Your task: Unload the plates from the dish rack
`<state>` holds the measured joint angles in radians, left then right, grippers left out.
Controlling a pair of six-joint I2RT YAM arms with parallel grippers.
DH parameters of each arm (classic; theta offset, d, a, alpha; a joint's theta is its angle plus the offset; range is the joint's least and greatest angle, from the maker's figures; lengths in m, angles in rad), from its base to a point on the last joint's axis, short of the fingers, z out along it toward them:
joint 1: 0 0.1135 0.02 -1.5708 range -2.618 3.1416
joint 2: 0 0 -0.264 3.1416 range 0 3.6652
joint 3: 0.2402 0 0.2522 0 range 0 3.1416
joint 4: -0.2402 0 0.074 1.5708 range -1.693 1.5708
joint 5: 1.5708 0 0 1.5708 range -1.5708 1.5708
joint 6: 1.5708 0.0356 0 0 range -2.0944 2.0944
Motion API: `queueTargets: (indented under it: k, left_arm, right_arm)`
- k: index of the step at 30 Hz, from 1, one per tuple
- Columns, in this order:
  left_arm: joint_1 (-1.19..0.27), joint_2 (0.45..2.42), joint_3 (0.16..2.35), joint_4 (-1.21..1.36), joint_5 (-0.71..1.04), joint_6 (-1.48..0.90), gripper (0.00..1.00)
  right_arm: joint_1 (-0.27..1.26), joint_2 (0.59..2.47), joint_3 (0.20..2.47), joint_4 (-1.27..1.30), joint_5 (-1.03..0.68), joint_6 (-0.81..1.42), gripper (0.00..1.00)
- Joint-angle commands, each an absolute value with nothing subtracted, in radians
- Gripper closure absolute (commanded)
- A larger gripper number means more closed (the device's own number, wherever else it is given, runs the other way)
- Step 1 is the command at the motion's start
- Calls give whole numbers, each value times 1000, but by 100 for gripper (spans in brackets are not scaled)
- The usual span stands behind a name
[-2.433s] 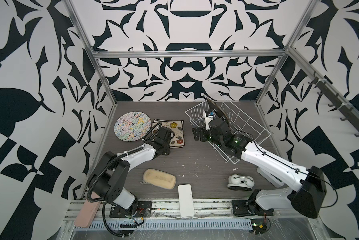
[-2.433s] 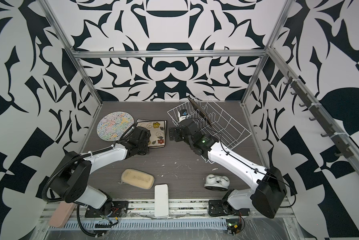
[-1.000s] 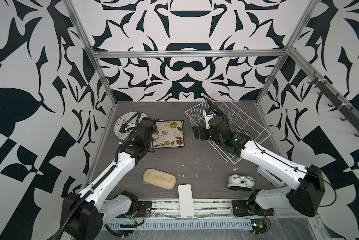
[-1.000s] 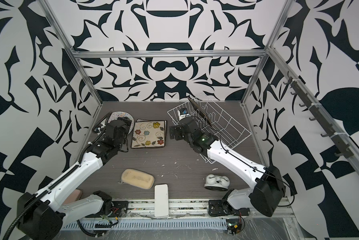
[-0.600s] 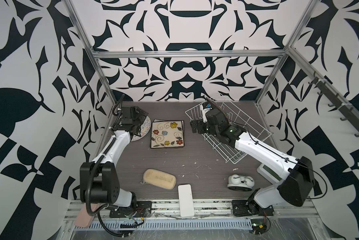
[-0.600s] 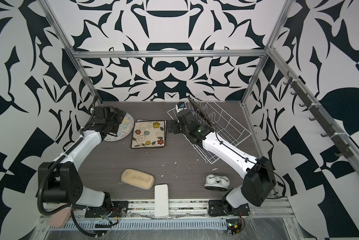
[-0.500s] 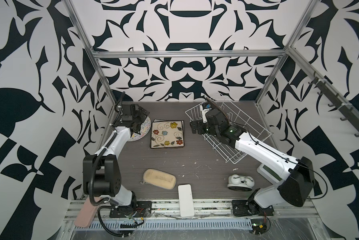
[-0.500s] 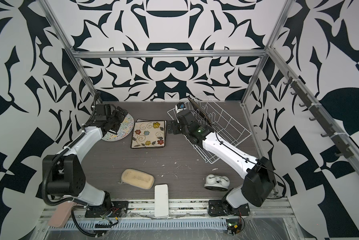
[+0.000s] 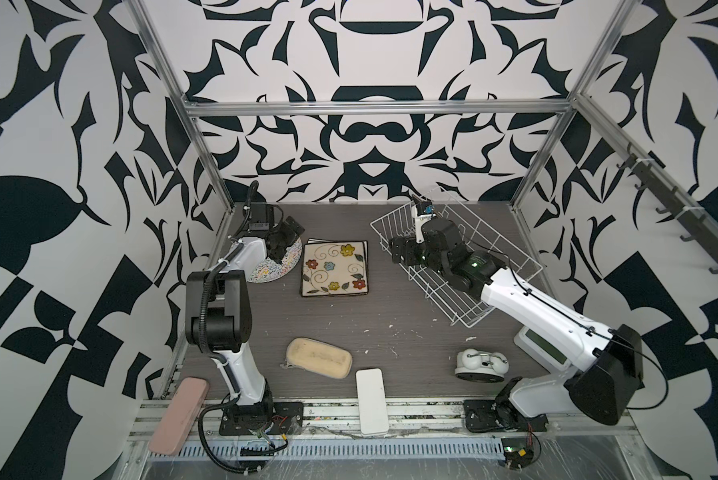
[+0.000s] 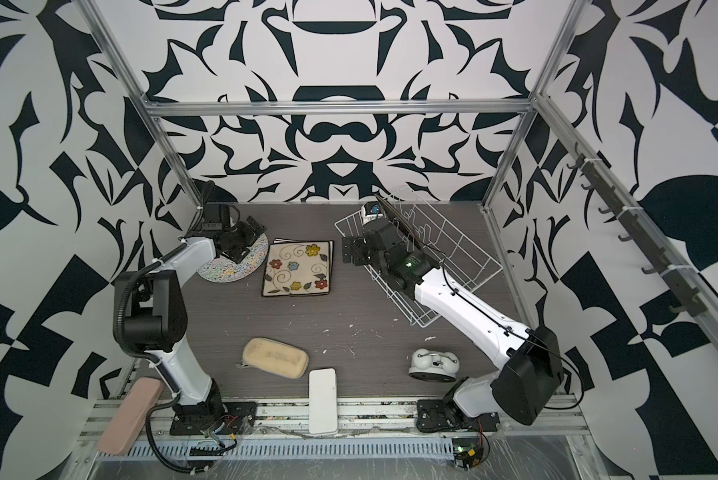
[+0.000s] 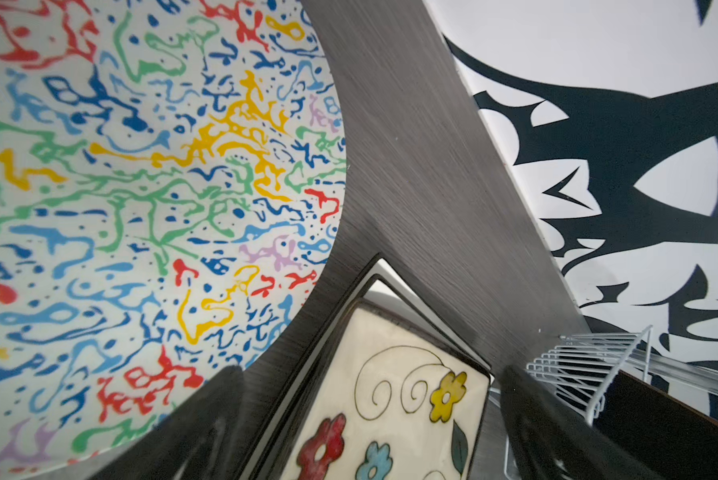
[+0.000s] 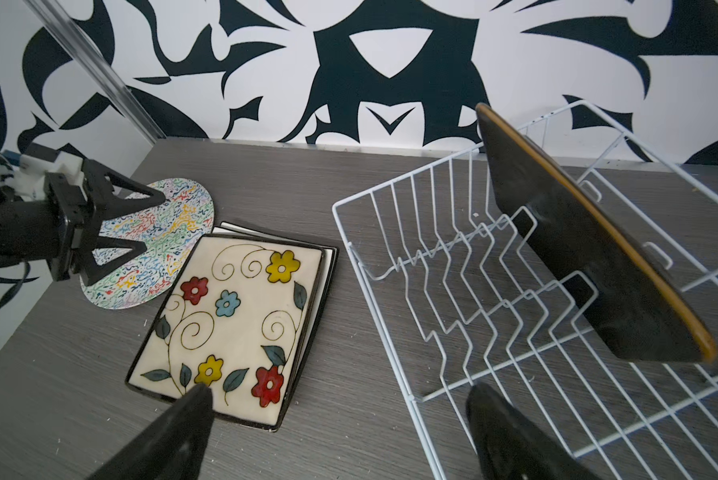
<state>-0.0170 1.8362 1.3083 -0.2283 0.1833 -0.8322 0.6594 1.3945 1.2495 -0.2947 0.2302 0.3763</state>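
Tabletop (image 9: 390, 316): dark grey and walled on three sides; it carries everything below.
Dish rack (image 9: 494, 245): white wire, set at an angle in the far right part of the tabletop, its length running from far left to near right. Every slot but one is bare.
Dark plate (image 12: 590, 249): the only plate left in the rack. It stands on edge and leans, at the end of the rack nearest the far edge. Its upper rim appears to run roughly along the rack's length.
Flowered plate (image 9: 334, 269): flat, face up, left of the rack toward the far edge, on top of other square plates whose rims show beneath it.
Round plate (image 10: 232, 266): flat in the far left corner, just beside the stack.
Right hand (image 12: 338, 392): fingers wide apart and empty, at the rack's far left end. The dark plate lies just beyond it, deeper into the rack. This arm is plainly the nearer one, so the last lift looks like its job, with the fingers turned to straddle the thin rim.
Left hand (image 12: 151, 222): fingers apart and empty, over the round plate, well apart from the rack.
Sponge (image 9: 319, 363): near the near edge, out of the way.
White block (image 9: 371, 401): on the near edge.
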Motion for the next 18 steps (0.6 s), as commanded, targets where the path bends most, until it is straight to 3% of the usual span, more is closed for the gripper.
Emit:
queueTargets:
  k: [1,18]
  left_arm:
    - [-38,1857,1280,-174,170,-819,0]
    - [-49,2002,1384,-146,343,-889,1]
  right_arm:
    - [648,1358,1237,-265,268,390,2]
    - [617,1311,1199,-277,269,389,1]
